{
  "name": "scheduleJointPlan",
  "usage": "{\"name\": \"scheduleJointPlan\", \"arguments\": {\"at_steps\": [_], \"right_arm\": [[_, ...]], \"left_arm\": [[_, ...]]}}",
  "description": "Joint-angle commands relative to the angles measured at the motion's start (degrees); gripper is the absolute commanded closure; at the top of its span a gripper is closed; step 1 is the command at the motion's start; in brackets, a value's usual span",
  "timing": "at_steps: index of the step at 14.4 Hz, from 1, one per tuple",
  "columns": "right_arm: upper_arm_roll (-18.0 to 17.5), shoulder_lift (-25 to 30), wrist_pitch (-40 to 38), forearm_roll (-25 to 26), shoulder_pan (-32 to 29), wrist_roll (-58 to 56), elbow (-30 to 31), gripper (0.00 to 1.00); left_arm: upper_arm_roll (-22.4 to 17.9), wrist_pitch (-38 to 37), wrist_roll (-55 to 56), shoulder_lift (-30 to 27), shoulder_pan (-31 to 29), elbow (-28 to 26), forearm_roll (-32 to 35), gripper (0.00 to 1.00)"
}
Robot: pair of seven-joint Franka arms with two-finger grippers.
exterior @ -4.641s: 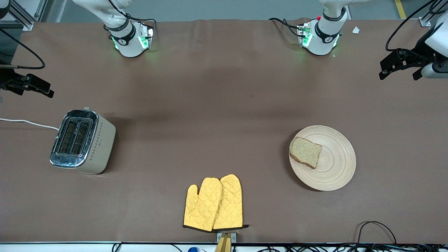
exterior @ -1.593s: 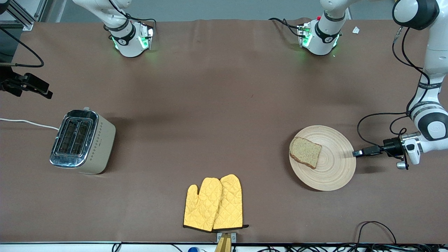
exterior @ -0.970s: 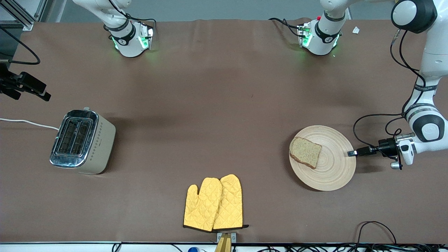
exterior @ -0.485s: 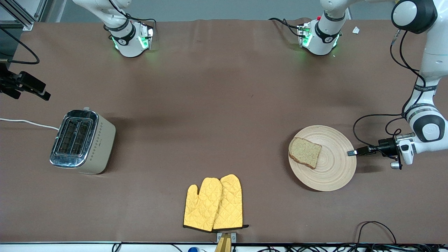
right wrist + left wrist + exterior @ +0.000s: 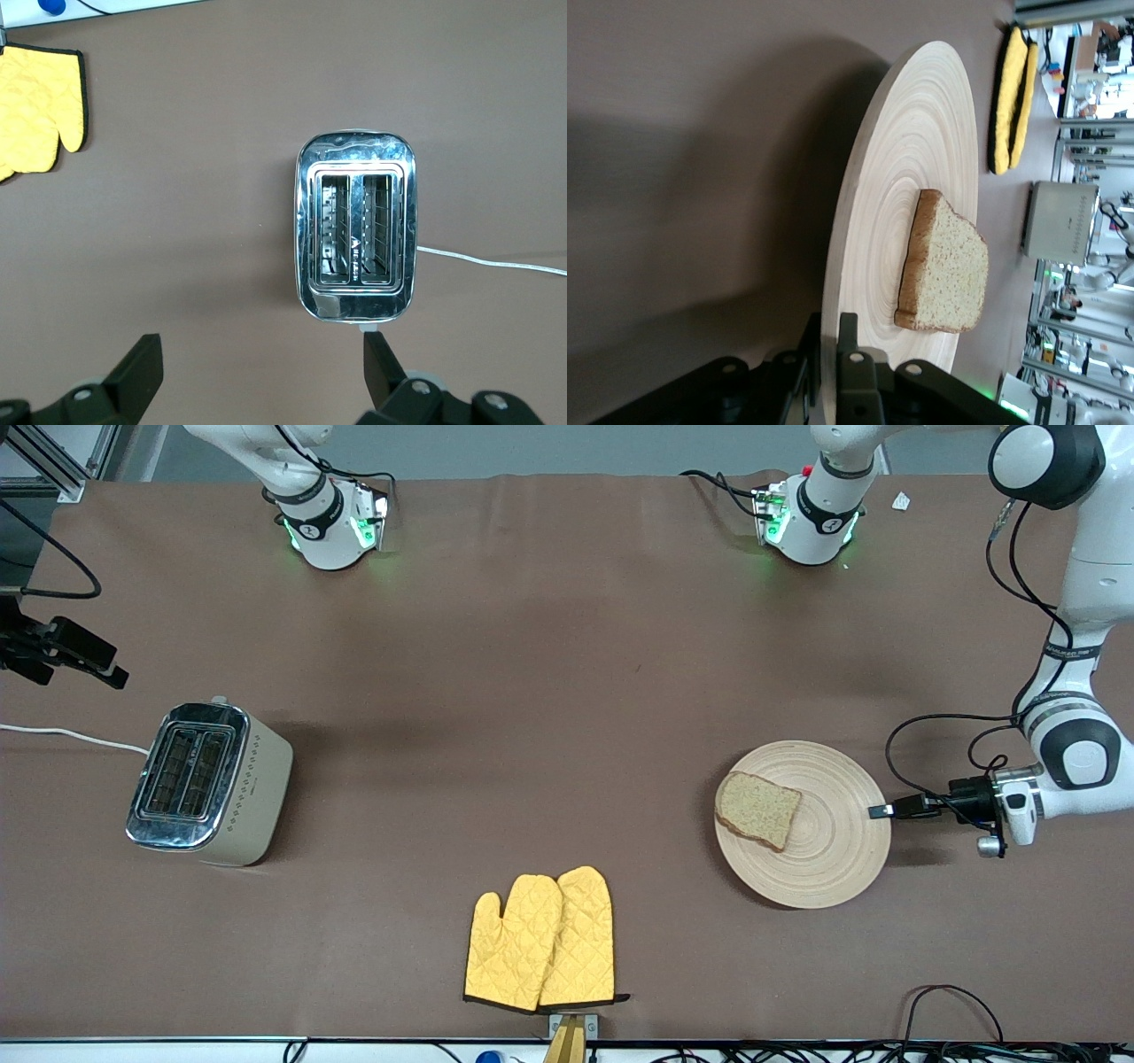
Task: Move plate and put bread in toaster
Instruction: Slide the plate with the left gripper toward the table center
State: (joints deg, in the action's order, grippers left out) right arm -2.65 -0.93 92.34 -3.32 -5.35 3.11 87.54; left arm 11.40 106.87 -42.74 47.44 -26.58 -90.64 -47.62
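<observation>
Your left gripper (image 5: 880, 811) is pinching the plate (image 5: 824, 859) rim at the left arm's end. The bread (image 5: 757, 810) is lying on it, toward the toaster (image 5: 213, 784), probably flat. Your right gripper (image 5: 84, 657) is waiting wide open over the toaster's 2 slots.

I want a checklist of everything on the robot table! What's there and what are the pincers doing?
Surface: brown table, flat, bare in the middle.
Job's things: bread lies on the plate; toaster stands at the right arm's end, both slots empty.
Clutter: yellow oven mitts near the front camera's edge.
Grippers: left pincer shut on the plate's rim; right pincer open, waiting above the toaster.
Cables: white cord runs from the toaster; black cables at the table's front edge.
Surroundings: metal frames and lab equipment past the table, in the left wrist view.
</observation>
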Motion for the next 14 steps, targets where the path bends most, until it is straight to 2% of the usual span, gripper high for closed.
{"name": "scheduleJointPlan", "arguments": {"at_steps": [1,6,10,14], "right_arm": [[-0.34,-0.13,0.73,-0.63,-0.71,-0.3,0.36,0.0],[-0.34,-0.57,1.0,-0.55,-1.42,-0.3,0.36,0.0],[-0.34,-0.57,0.21,0.86,-1.33,-0.56,0.88,0.0],[-0.25,-0.13,-4.1,1.39,-1.42,-0.04,0.71,0.0]], "left_arm": [[3.53,-3.24,0.2,-0.95,-0.14,-0.24,-0.1,0.99],[10.65,-1.41,0.81,-1.47,0.3,-4.27,-0.45,0.99],[20.74,12.8,0.99,-4.2,-0.23,-14.37,-1.25,0.99],[27.96,22.65,0.99,-4.29,-0.32,-20.35,-6.25,0.99]]}}
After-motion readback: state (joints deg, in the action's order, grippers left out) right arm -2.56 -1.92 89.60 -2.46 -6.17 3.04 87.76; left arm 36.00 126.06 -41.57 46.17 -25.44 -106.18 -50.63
